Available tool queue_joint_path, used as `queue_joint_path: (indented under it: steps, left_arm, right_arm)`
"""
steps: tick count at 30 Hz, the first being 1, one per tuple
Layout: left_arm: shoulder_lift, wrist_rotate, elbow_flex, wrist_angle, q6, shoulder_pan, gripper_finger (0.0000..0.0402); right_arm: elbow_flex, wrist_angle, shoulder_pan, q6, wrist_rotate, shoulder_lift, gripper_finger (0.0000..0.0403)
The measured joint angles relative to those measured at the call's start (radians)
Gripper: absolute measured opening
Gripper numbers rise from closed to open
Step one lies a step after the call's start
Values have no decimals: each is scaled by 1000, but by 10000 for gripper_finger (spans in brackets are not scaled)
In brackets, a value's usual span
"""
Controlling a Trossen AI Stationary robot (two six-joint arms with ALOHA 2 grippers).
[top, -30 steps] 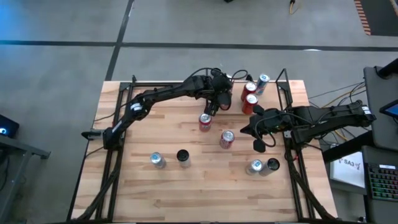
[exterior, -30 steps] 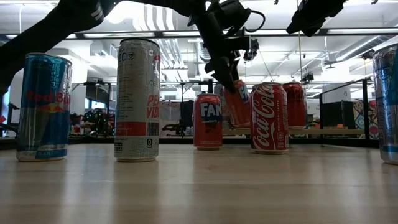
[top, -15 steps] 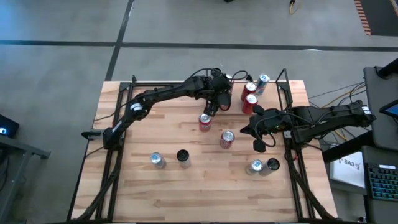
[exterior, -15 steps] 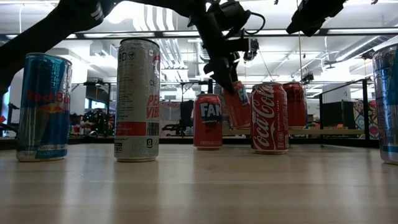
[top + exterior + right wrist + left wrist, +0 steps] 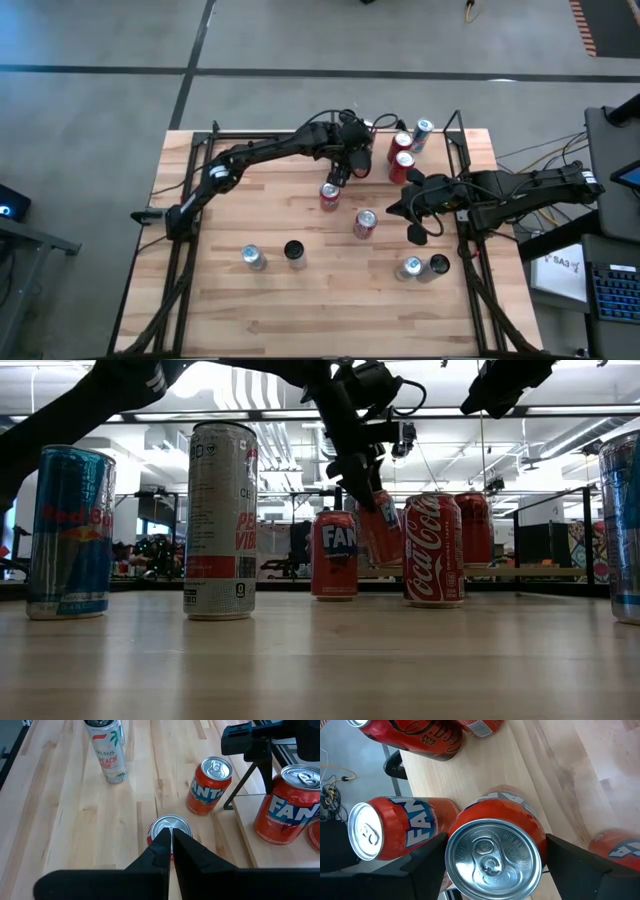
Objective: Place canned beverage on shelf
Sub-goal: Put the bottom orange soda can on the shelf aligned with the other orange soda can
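At frame centre, we saw the left gripper [image 5: 492, 870] clamped on the tilted can [image 5: 492, 845], near the shelf [image 5: 455, 150]

Even, bright overhead light; shadows are soft. In the low view, ceiling strip lights [image 5: 600, 410] glare at 1 o'clock, and the nearest light-wood butcher-block tabletop [image 5: 320, 670] blurs. The silver ridged can lid [image 5: 492, 860] reflects mildly.

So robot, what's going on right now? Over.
Left gripper gripping a tilted Fanta can, lifted near the shelf. Right gripper shut, empty, waiting. Cans already crowd the shelf.
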Motion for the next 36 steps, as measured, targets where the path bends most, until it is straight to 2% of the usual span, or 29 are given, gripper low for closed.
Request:
queue_joint_path:
  steps: [28,36]
  left_arm:
    - [0,1,-2,2,3,0,284]
    - [0,1,-2,1,16,1,304]
  right_arm:
    - [0,0,0,3,0,0,9]
    - [0,0,0,3,0,0,9]
